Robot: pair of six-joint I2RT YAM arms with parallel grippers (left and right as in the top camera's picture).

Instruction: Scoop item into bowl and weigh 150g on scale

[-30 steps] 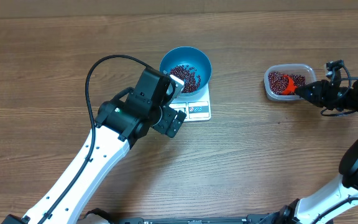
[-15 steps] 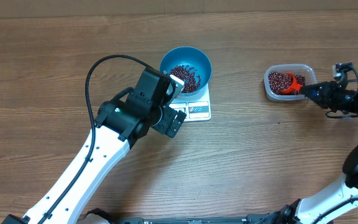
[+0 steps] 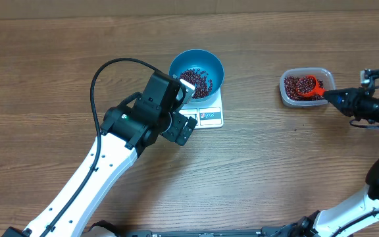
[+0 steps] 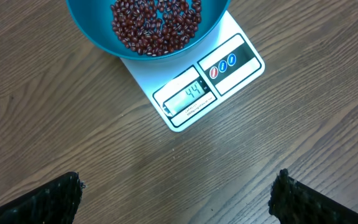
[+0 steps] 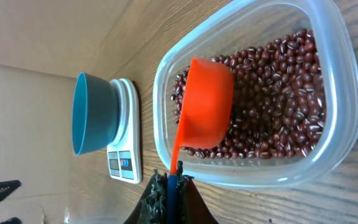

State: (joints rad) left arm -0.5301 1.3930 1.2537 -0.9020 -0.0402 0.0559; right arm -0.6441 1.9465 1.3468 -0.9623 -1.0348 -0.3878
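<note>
The right claw [image 5: 169,190] was clamped on the handle of the orange scoop [image 5: 205,102], whose cup was just above the beans [image 5: 272,106] in the clear tub [image 5: 337,130]. Farther off, the blue bowl [image 5: 92,112] sat partly filled on the scale [image 5: 126,140], with the left claw [image 4: 176,199] spread wide near it. An overfull or tilted scoop could shed beans onto the surface [image 3: 262,151] between tub and bowl, or overshoot the target weight.

Ahead of the left gripper [image 4: 178,199], whose fingers [image 4: 42,202] are black, a blue bowl [image 3: 196,59] holds dark red-brown beans [image 4: 157,25] streaked with white. The scale [image 4: 225,31] under it is white, with a pale grey-green display [image 4: 188,94] and one red and two blue buttons [image 4: 222,66]. The scoop [image 5: 204,112] at the right gripper [image 5: 169,186] is bright orange, the tub [image 5: 340,124] clear, the table [image 3: 275,164] brown wood grain.
</note>
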